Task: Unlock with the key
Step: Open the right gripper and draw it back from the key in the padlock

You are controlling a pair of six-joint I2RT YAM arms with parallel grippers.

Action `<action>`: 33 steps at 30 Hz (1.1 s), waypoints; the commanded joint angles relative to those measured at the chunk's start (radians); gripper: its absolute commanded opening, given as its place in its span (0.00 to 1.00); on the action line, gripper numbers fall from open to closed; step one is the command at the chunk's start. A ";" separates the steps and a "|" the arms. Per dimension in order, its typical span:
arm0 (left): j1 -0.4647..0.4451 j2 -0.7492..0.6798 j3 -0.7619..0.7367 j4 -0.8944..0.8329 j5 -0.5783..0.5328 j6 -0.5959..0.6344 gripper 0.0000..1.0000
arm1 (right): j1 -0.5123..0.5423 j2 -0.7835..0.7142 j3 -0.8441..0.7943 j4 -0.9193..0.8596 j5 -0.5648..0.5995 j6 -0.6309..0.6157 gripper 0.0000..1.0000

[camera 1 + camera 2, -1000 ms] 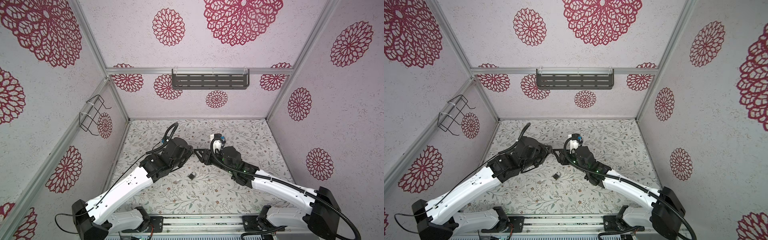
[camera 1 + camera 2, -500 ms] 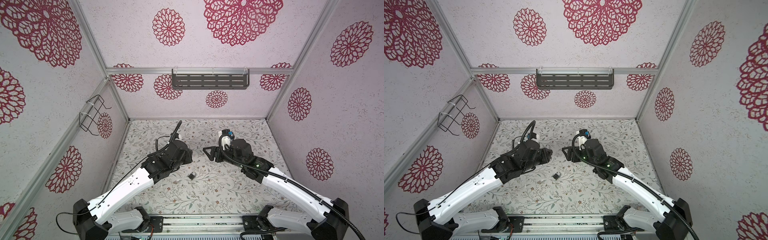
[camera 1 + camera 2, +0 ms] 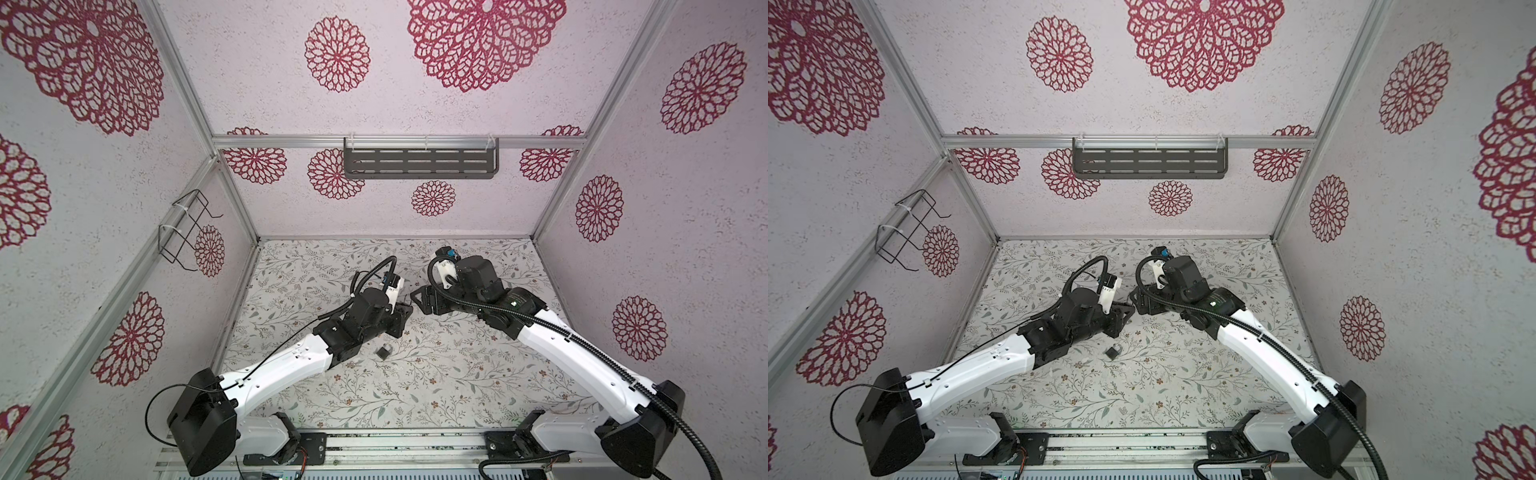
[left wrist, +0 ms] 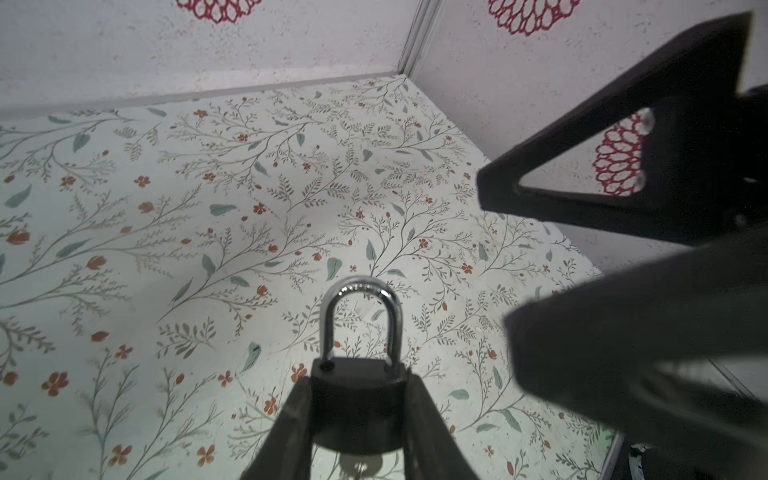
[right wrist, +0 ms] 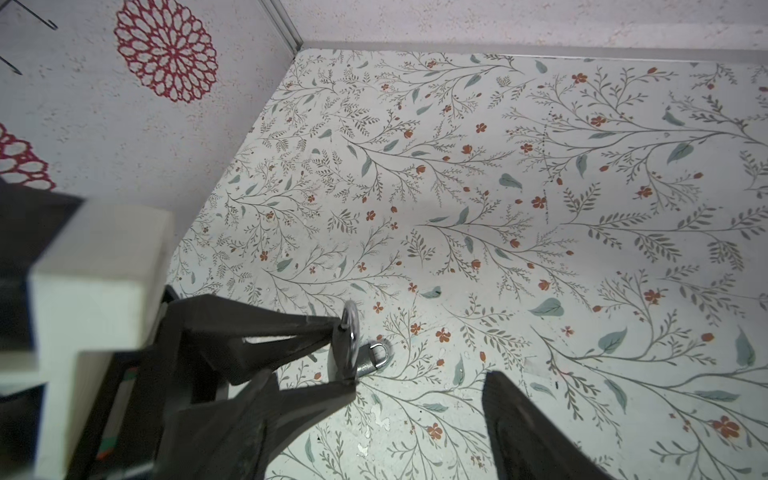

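My left gripper (image 4: pixel 357 378) is shut on a black padlock (image 4: pixel 357 399) with a closed silver shackle, held above the table. In both top views the left gripper (image 3: pixel 405 311) (image 3: pixel 1127 309) faces my right gripper (image 3: pixel 417 297) (image 3: pixel 1136 297) at the table's middle. The right gripper (image 5: pixel 419 380) (image 4: pixel 494 253) stands wide open beside the held padlock (image 5: pixel 345 345), with nothing between its fingers. I cannot make out the key. A small pale, shiny shape (image 4: pixel 360 464) shows under the lock body, too dim to identify.
A second small padlock (image 3: pixel 383 351) (image 3: pixel 1112 351) (image 5: pixel 374 359) lies on the floral table just in front of the left gripper. A dark slotted shelf (image 3: pixel 419 163) hangs on the back wall. A wire rack (image 3: pixel 185 232) hangs on the left wall.
My right gripper, which met the left one a second ago, has drawn back a little to the right. The left gripper keeps its hold on the padlock.
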 commanded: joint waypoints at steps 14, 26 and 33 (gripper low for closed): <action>-0.035 -0.022 -0.025 0.133 -0.001 0.102 0.00 | -0.039 0.164 0.212 -0.176 0.138 -0.085 0.82; -0.040 -0.063 -0.073 0.177 -0.027 0.116 0.00 | -0.080 0.161 0.234 -0.254 0.090 -0.165 0.82; -0.041 -0.064 -0.075 0.191 0.020 0.136 0.00 | -0.110 0.120 0.244 -0.246 0.096 -0.158 0.83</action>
